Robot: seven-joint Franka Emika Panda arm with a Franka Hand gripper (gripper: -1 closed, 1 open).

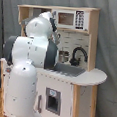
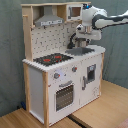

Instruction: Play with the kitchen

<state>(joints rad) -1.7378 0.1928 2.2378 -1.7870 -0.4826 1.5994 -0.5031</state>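
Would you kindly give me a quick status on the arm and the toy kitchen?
Hand above the sink, by the black faucet. Kitchen upright, oven door shut. Nothing seen in the way.

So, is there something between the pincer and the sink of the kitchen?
Nothing visible does. In the second exterior view the pincer hangs above the sink, beside the black faucet. In the first exterior view the arm hides it.

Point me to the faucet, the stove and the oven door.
faucet [image 1: 78, 52]: first exterior view, on the black arched spout.
stove [image 2: 52, 59]: second exterior view, on the cooktop between the red rings.
oven door [image 2: 64, 96]: second exterior view, on its window.
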